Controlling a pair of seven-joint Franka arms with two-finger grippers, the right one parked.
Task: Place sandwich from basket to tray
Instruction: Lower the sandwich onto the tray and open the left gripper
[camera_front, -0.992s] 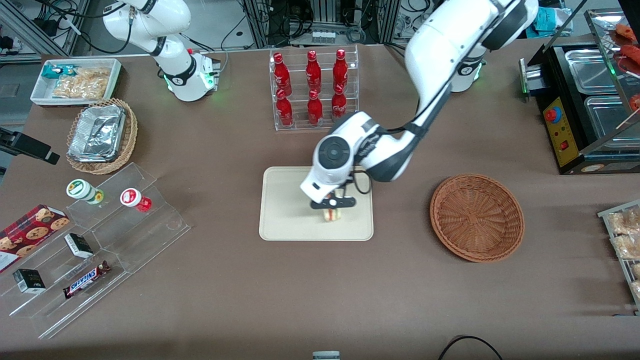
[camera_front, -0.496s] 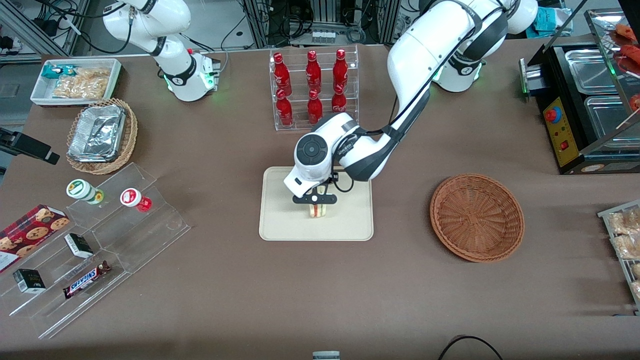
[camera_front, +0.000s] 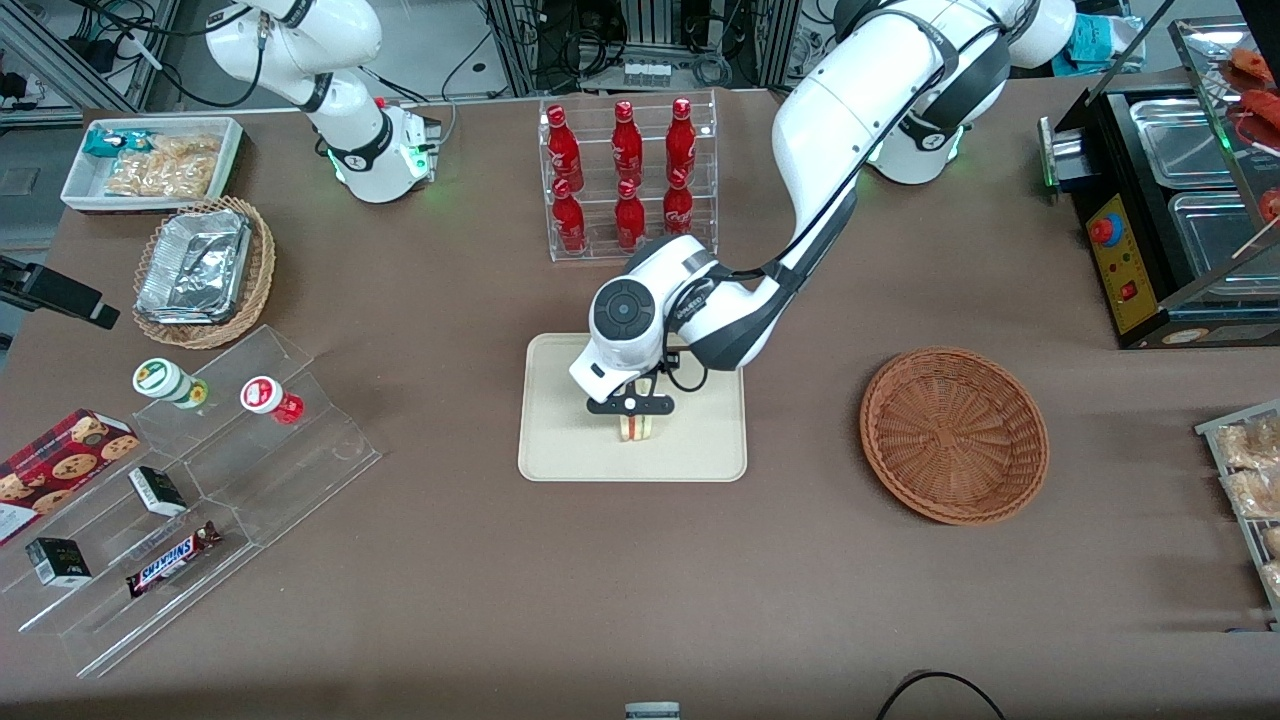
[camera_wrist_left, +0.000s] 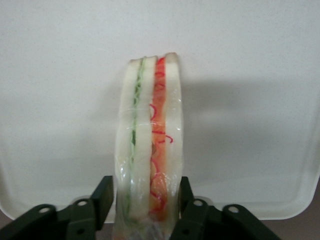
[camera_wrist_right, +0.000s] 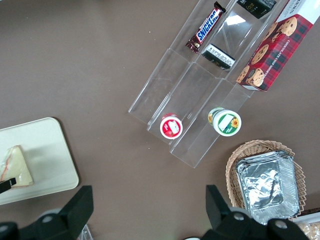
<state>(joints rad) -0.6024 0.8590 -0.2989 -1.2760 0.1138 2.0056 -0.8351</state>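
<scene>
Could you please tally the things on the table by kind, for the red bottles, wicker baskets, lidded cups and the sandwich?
Red bottles: 6
Wicker baskets: 2
Lidded cups: 2
Sandwich, on the tray between the opening fingers: 1
Total: 11

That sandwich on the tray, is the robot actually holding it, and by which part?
No. The gripper has opened around the sandwich, which rests on the tray.
</scene>
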